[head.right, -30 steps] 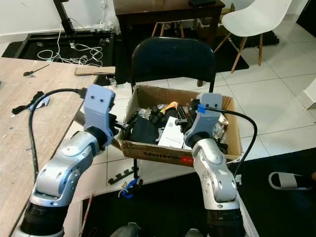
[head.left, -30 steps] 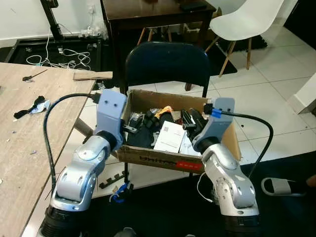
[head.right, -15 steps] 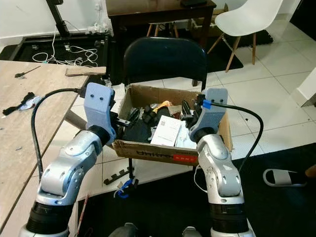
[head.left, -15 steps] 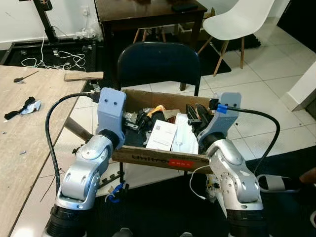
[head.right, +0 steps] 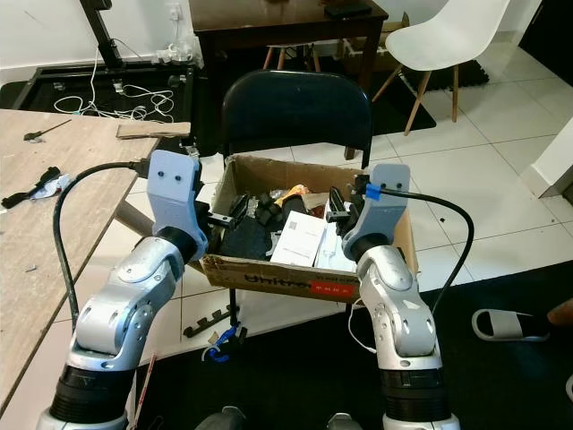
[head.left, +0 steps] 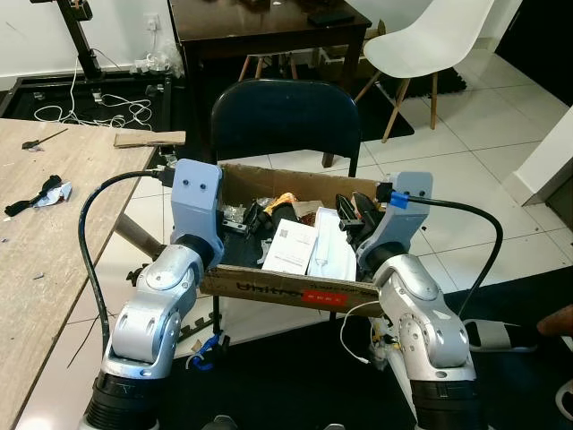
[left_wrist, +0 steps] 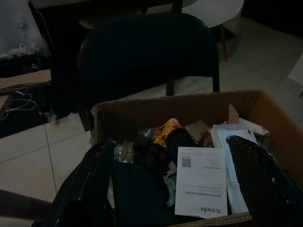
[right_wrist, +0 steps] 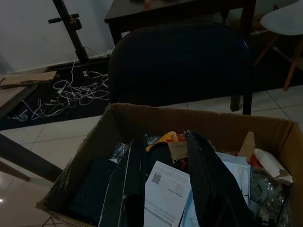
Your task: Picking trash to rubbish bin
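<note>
Largest item: one long pale wooden table along the robot's left, carrying a small black-and-white scrap. Ahead stands one dark padded chair with a curved back; beyond it one dark wooden table and one white moulded chair on the white tiled floor. One open brown cardboard box, serving as the rubbish bin, sits on the dark chair seat, presumably raised there so both arms reach in without bending. It is packed with trash: one white printed leaflet with a QR code, one white folded packet beside it, one orange wrapper, crumpled foil and black pieces too jumbled to count. Two silver arms flank the box. The left gripper hangs over the box's left half, its two black fingers spread wide apart, holding nothing. The right gripper hangs over the right half, fingers likewise parted without clamping anything. Judgement: the trash appears already deposited.
</note>
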